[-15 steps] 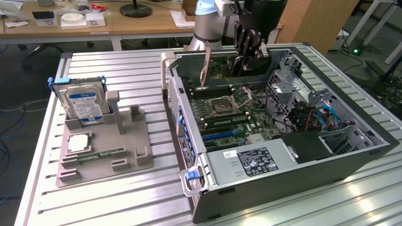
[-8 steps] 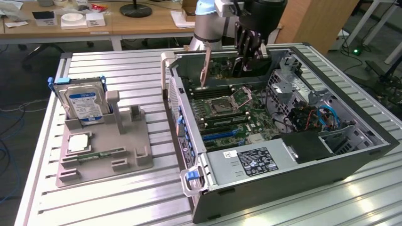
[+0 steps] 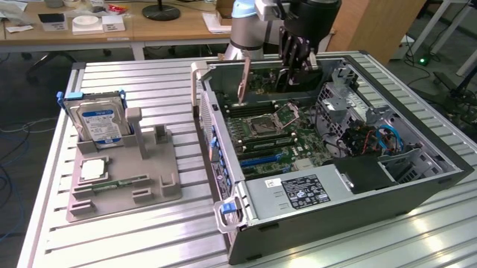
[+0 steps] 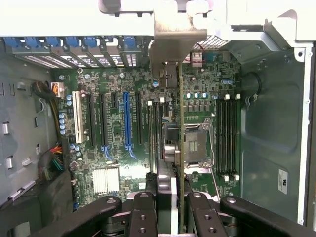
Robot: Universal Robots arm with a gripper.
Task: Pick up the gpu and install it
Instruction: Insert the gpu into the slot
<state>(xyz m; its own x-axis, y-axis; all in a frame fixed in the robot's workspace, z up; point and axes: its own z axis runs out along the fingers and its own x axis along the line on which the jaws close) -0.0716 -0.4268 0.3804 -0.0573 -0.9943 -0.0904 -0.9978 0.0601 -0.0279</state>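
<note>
Right, we're mid-install. gpu (image 3: 245,81) is off the bench and hanging in the upper centre of the exterior view, over the back end of the open case (image 3: 417,184). Gripper (image 4: 172,202) is clamped on it: a finger (image 4: 146,210) on each face of the card, which sits edge-on between them in the wrist view.

Card hangs on edge, pale bracket (image 4: 170,49) towards the case's rear wall. Not seated. From the exterior view it looks clear above the motherboard (image 3: 276,139).

In the wrist view the card's edge runs over the left side of the CPU socket (image 4: 195,145), apart from the long blue slot (image 4: 127,123). Can't tell which slot it's meant for.

My read: seating needs the card edge parallel to the slot and straight over it, the bracket dropping into the rear opening, then a square push down. Any tilt and the edge connector probably jams.

Hard drive (image 3: 100,123) sits upright in the grey holder (image 3: 160,190), left of frame, well apart.
</note>
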